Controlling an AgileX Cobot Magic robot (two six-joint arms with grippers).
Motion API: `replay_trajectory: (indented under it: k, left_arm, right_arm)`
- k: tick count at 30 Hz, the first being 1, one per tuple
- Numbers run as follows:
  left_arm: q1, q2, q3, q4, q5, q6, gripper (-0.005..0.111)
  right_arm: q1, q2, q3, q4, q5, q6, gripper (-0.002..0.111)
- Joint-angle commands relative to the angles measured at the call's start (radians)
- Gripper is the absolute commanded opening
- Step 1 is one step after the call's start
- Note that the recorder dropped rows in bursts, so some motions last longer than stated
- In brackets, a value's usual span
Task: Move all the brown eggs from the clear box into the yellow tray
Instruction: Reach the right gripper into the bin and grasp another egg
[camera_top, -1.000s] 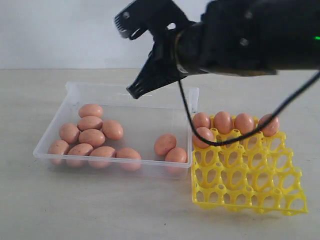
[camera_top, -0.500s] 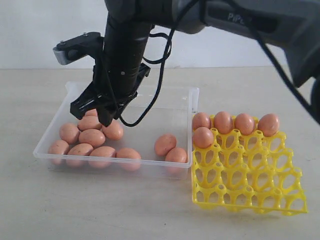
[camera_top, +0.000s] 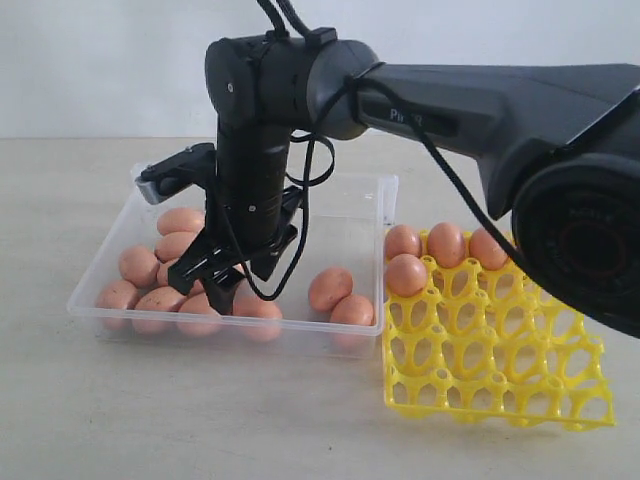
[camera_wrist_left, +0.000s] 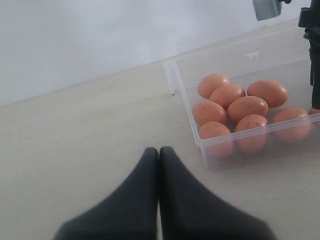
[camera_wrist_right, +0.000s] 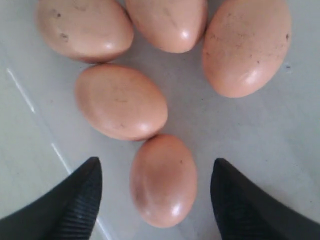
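Brown eggs (camera_top: 330, 288) mostly lie in the clear box (camera_top: 345, 205); the few others I can see sit in the far cups of the yellow tray (camera_top: 500, 380). My right gripper (camera_wrist_right: 156, 167) hangs low in the box, spread wide astride one egg (camera_wrist_right: 163, 182), gripping nothing. My left gripper (camera_wrist_left: 159, 152) is closed and empty over the table (camera_wrist_left: 75, 140) beside the box.

Black arm (camera_top: 470, 100), looped black cable (camera_top: 303, 225), pale lettering (camera_top: 405, 117), maybe logo.
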Motion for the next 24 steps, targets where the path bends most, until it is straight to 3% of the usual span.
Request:
replay_trajectory:
  k: [1,15,18,22,24]
  left_arm:
    - [-0.003,-0.002,-0.001,-0.008,-0.007,0.000,-0.004]
    - [-0.003,-0.002,-0.001,-0.008,-0.007,0.000,-0.004]
    - [-0.003,-0.002,-0.001,-0.008,-0.007,0.000,-0.004]
    - [-0.003,-0.002,-0.001,-0.008,-0.007,0.000,-0.004]
    - [-0.003,-0.002,-0.001,-0.008,-0.007,0.000,-0.004]
  right_arm:
    - [-0.004,0.018,-0.006,-0.007,0.005,0.004,0.061]
    - [-0.049,0.088,-0.006,-0.009,0.005,0.081,0.059]
    - [-0.061,0.088,-0.006,-0.007,0.005,0.107,0.043]
    - [-0.073,0.088,-0.006,-0.011,0.005,0.115,-0.001]
    - [-0.076,0.088,-0.006,-0.016,0.005,0.104,0.000]
